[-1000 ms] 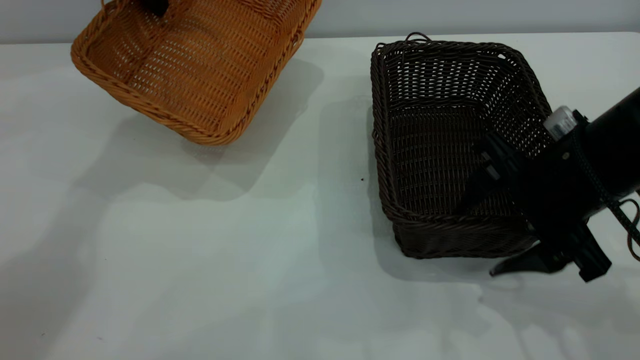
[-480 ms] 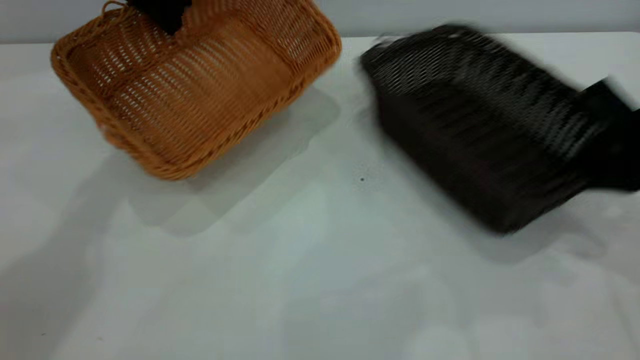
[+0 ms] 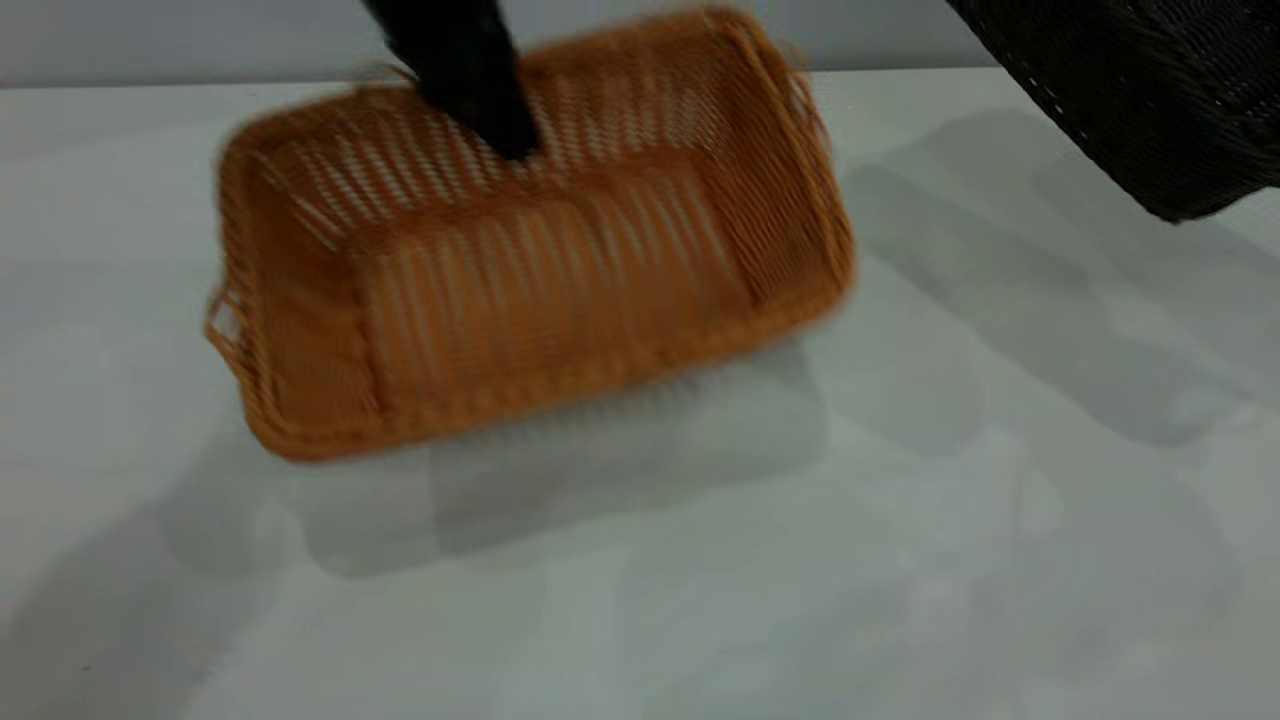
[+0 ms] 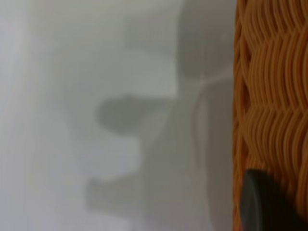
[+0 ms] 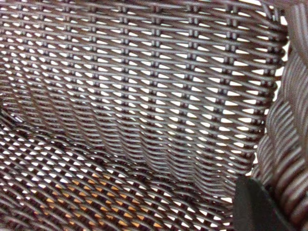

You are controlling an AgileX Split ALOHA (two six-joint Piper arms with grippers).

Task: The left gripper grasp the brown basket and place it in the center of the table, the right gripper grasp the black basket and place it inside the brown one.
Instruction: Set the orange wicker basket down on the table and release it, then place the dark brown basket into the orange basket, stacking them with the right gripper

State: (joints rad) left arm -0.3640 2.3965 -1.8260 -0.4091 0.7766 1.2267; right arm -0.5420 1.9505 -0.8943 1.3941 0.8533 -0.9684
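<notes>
While lowering the brown basket, clamped at its far rim by the left gripper, level it, settle it mid-table, long axis kept crosswise, opening up. Hold the black basket, gripped at its wall by the right gripper, high at far right.

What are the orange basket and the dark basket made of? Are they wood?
The brown basket looks like woven wicker or rattan, maybe plastic imitation: orange strands run in rows, with a braided rim. The black basket is the same open weave in dark brown-black, slightly glossy, with light showing through the gaps.
</notes>
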